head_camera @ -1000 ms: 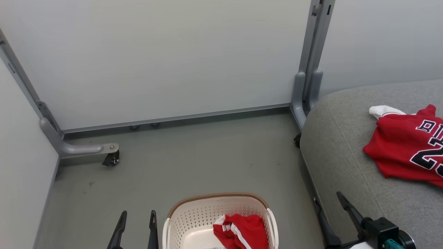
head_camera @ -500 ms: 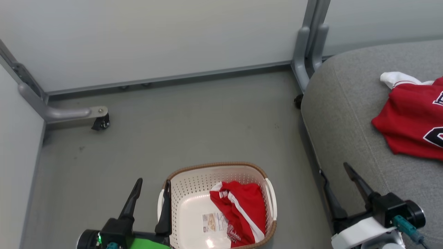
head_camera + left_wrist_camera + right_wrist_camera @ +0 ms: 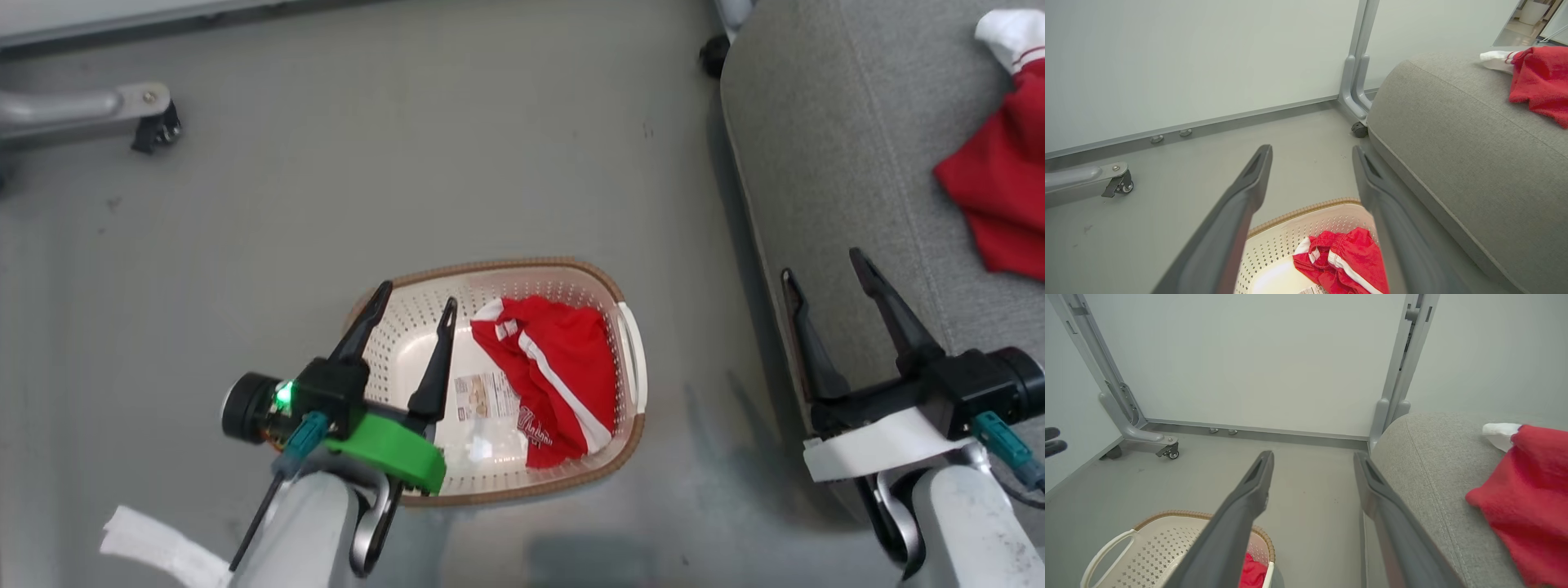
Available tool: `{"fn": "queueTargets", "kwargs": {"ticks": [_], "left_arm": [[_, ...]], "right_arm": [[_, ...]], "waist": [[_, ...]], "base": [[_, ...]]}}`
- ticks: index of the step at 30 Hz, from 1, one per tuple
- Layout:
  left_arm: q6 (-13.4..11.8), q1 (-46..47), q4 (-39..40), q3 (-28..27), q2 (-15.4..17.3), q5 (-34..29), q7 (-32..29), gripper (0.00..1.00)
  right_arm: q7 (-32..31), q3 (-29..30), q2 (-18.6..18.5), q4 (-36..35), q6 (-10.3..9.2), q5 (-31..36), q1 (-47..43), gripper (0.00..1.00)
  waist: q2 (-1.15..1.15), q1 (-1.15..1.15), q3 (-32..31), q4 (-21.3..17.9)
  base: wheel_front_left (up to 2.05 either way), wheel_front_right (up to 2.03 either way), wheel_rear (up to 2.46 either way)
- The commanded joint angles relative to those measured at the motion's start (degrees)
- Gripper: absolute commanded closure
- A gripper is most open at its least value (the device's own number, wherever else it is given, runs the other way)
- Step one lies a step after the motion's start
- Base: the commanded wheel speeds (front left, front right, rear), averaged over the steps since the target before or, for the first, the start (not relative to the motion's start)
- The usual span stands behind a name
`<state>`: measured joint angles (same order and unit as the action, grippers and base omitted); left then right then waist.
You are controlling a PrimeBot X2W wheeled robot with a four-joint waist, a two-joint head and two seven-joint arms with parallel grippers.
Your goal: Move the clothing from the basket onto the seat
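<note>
Red shorts (image 3: 547,376) lie crumpled in the basket (image 3: 522,265), on its 3 o'clock side, beside a paper label (image 3: 482,396). Judged light, soft and limp: pinch a raised fold near the white stripe and expect trailing cloth. Left gripper (image 3: 416,294), jaws apart and empty, hovers over the basket's 9 o'clock side. Right gripper (image 3: 820,263), likewise spread and empty, is at the edge of the grey seat (image 3: 833,147), at 3 o'clock from the basket. Jersey (image 3: 996,196) lies on the seat. Floor (image 3: 408,163): smooth, grey.

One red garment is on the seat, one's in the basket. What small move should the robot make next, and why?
Probably lower the left gripper onto the shorts in the basket. It is open and empty over the basket's left half; the shorts lie just right of it. The jersey is on the seat.
</note>
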<state>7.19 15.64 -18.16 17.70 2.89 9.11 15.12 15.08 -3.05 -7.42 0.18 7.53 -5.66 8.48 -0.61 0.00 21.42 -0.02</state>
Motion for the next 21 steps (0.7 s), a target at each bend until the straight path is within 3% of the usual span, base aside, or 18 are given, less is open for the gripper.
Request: {"fn": "queueTargets", "kwargs": {"ticks": [1, 8, 21], "left_arm": [[0.28, 3.29, -1.51, 1.68, 0.55, -0.41, 0.05, 0.00], [0.32, 17.34, -12.44, 17.63, 3.26, 3.29, 0.05, 0.00], [0.34, 37.01, -27.76, 39.01, 2.31, 16.04, 0.05, 0.00]], "right_arm": [[0.14, 0.25, -0.52, -0.79, -0.08, 0.37, 1.78, 0.00], [0.14, 1.33, -1.35, -4.72, -0.08, 1.28, 5.73, 0.00], [0.14, 0.45, -4.11, -9.54, -0.08, 2.40, 9.12, 0.00]], "waist": [[0.61, 0.00, 11.40, -1.68], [0.61, 0.00, 20.68, -1.90], [0.61, 0.00, 31.44, -1.82]], "base": [[0.00, 0.00, 0.00], [0.00, 0.00, 0.00], [0.00, 0.00, 0.00]]}}
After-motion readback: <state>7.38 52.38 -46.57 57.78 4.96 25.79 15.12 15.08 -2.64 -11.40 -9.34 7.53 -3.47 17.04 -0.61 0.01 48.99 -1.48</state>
